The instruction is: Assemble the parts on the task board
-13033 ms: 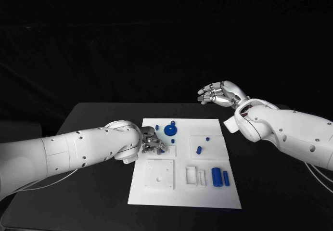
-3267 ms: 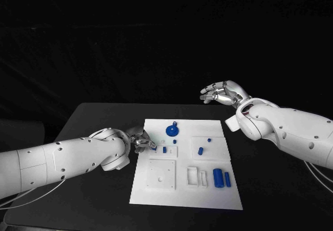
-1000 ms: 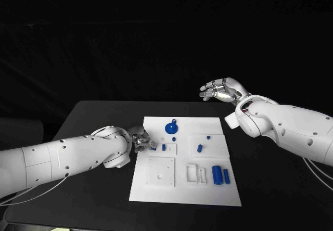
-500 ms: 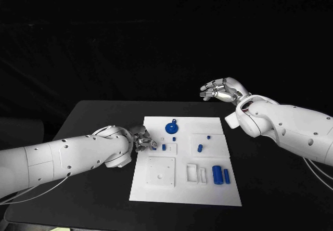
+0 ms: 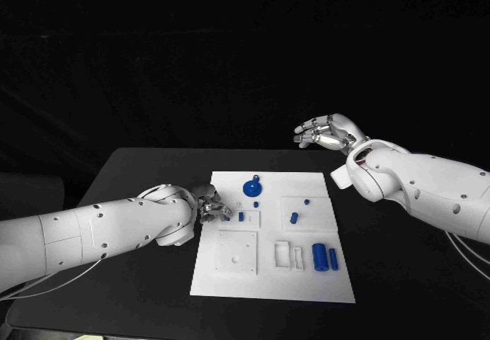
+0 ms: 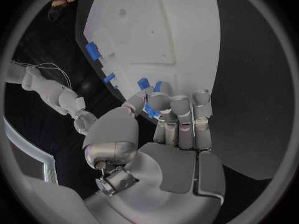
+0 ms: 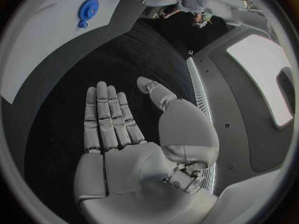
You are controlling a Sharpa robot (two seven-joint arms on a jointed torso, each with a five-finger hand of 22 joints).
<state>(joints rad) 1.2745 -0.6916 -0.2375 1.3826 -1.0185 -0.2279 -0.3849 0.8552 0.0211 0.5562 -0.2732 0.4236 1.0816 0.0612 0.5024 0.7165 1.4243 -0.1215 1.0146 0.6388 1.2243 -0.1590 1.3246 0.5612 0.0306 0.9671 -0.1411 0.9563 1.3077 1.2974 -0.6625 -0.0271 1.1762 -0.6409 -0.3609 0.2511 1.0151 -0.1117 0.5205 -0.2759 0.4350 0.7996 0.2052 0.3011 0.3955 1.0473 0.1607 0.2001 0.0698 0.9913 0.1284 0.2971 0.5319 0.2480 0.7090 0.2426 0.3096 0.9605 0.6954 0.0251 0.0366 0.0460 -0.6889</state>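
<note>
Insertion looks in hand: left hand seemingly pinches a small blue part at the task board edge, needing careful lowering into its socket, while right hand hangs spread above the desk.

1. The left hand is mostly hidden behind its own wrist in the head view; whether it touches the small part beside it cannot be told.
2. In the left wrist view, curled fingers cover a blue piece at their tips; a grip on it cannot be confirmed.
3. The board is cut off by the circle's rim there.
4. The tiny parts on the board are too small to identify by shape.
5. In the right wrist view, the gear-like part lies near the rim, its detail blurred.
</note>
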